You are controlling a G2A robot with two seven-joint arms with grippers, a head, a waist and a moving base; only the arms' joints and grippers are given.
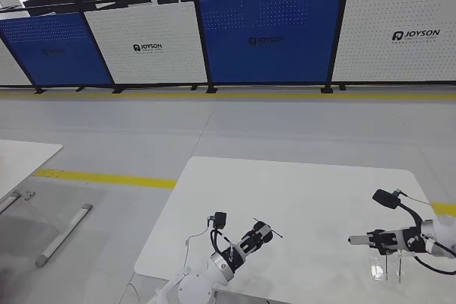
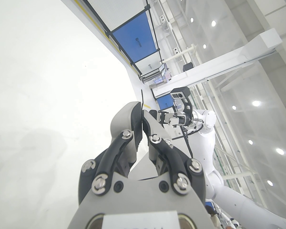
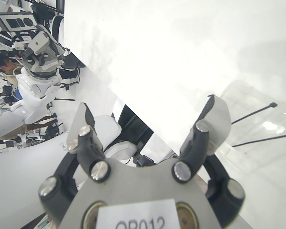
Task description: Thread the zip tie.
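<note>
A clear plastic tray (image 3: 271, 125) is set on the white bench (image 1: 304, 190) by its near right corner. Two thin black zip ties (image 3: 252, 113) are laid side by side in it. The right pincer (image 3: 149, 106) is held just beside the tray, spread wide and released. The left pincer (image 2: 142, 114) is seen over the bench close to its near edge, left of the middle and well apart from the right one. It is clenched on a third black zip tie (image 2: 142, 96), whose end sticks out past the fingertips. Three zip ties are counted in all.
</note>
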